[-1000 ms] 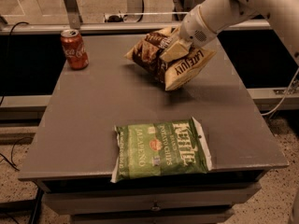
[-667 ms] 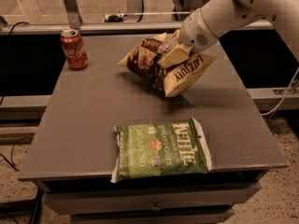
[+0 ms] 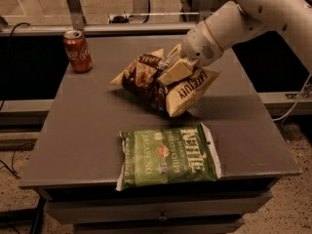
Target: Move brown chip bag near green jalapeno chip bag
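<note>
red soda can | upright | back-left corner | gray table

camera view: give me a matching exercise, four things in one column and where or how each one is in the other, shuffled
Things
1. red soda can
2. brown chip bag
3. green jalapeno chip bag
4. gripper

Places or states
a. lying flat at the near edge of the table
b. opening on a bag over mid-table
c. upright at the far corner, left in the view
d. tilted, just behind the flat bag

Pairs: 1-c, 2-d, 3-a, 4-b
</note>
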Motion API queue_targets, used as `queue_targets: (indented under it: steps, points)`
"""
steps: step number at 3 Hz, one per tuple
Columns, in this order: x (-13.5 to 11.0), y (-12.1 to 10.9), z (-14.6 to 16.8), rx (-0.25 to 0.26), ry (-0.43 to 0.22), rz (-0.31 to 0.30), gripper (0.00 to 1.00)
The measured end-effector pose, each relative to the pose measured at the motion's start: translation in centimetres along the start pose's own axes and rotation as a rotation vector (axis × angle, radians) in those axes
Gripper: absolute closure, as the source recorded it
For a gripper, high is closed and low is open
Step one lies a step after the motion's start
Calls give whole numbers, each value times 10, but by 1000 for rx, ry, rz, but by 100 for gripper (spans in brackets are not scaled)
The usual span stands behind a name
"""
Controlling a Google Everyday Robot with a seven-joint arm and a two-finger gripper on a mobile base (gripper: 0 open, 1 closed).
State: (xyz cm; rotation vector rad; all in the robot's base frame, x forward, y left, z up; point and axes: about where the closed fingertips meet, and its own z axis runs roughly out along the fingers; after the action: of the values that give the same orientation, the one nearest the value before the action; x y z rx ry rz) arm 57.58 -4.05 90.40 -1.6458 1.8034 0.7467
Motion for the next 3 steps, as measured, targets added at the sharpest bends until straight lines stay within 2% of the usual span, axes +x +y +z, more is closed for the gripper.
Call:
queue_targets:
  steps: [1, 3]
  points:
    - [-6, 19, 6, -53, -8, 26, 60]
    - [-5, 43, 17, -101, -12, 53, 15]
